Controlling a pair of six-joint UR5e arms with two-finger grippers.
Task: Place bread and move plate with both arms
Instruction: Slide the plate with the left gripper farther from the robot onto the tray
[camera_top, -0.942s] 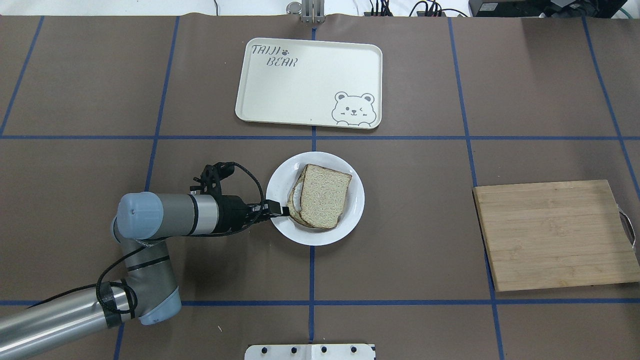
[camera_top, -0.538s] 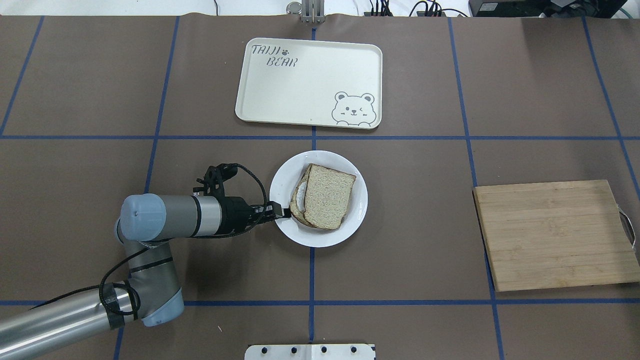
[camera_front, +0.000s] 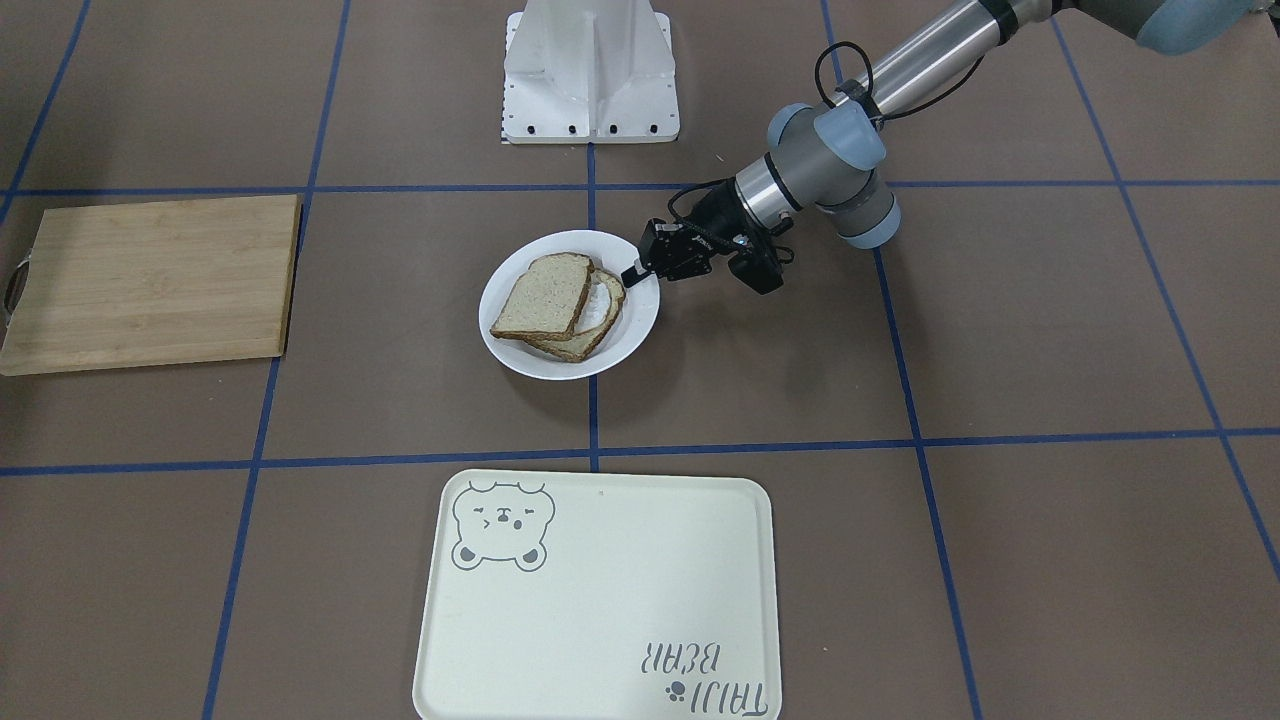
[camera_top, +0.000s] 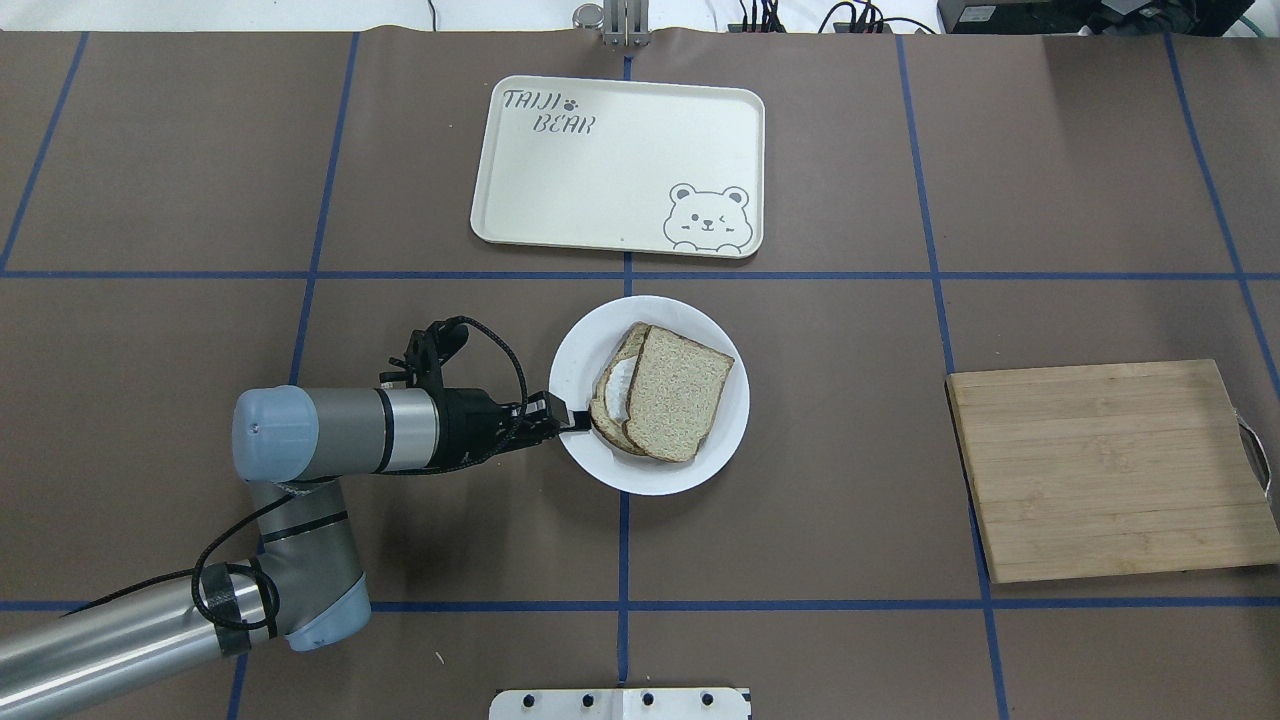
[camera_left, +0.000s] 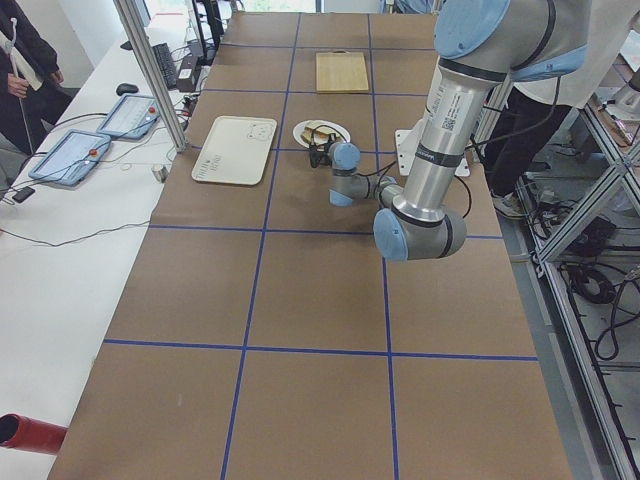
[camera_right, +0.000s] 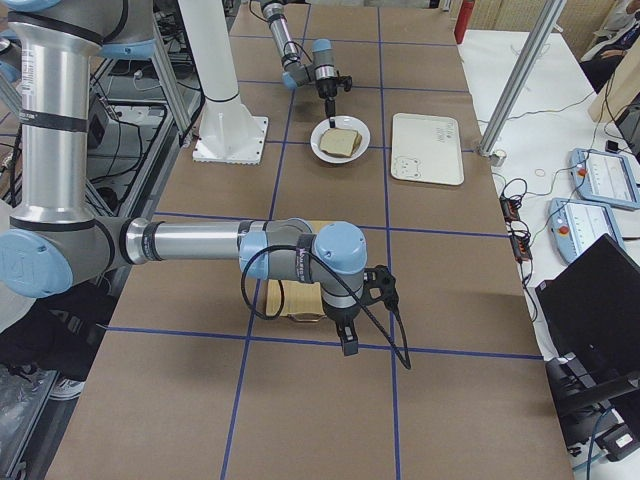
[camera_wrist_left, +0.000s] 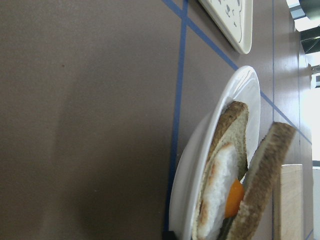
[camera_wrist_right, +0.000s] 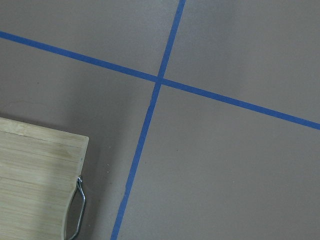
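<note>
The white plate sits at the table's middle, also in the front view. The plain bread slice lies on it, leaning over a slice topped with fried egg. My left gripper comes in flat from the left and is shut on the plate's left rim, as the top view shows. The left wrist view shows the bread, the egg slice and the plate rim close up. My right gripper shows only in the exterior right view, low over the table; it is open.
A cream bear-print tray lies beyond the plate. A wooden cutting board lies at the right; its handle end shows in the right wrist view. The white robot base stands at the near edge.
The left gripper and the plate with both slices have shifted slightly to the right and a little away from the robot. The bread has stayed on the egg slice.
</note>
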